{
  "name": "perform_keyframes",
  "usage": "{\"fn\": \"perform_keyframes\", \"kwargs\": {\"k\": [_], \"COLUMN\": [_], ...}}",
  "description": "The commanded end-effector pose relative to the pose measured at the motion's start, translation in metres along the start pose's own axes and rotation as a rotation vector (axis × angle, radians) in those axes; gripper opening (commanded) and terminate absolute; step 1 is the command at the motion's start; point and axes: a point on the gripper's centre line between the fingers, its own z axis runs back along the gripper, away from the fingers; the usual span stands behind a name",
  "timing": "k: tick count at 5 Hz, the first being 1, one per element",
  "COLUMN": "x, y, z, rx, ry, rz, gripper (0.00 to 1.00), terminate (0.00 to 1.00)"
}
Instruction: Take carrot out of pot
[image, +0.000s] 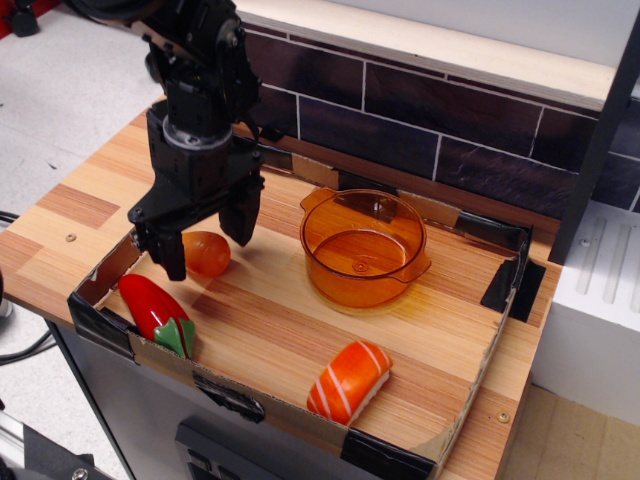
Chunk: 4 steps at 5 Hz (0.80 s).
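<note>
The carrot (206, 254), a small glossy orange egg-shaped piece, lies on the wooden tray floor at the left, outside the pot. The pot (363, 248), round translucent amber with two small side handles, stands in the middle of the tray and looks empty. My black gripper (208, 238) hangs over the carrot with its fingers spread wide, one on each side of it and slightly above. The jaws are open and hold nothing.
A red pointed vegetable with a green stem (157, 310) lies at the tray's front-left corner. An orange sushi piece with white stripes (348, 380) lies near the front edge. A low cardboard wall (250, 398) rims the tray. A dark tiled wall (420, 110) stands behind.
</note>
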Motion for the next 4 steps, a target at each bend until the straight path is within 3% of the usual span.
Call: {"fn": "perform_keyframes", "kwargs": {"k": [1, 2, 3, 4], "x": [0.016, 0.023, 0.023, 0.023], "y": [0.002, 0.005, 0.005, 0.005], "z": [0.078, 0.111, 0.111, 0.111], "rx": [-0.154, -0.202, -0.202, -0.202], "ry": [-0.015, 0.009, 0.009, 0.009], "rz": [0.039, 0.034, 0.034, 0.034], "gripper": [1.00, 1.00, 1.00, 1.00], "terminate": [0.00, 0.00, 0.00, 1.00]}}
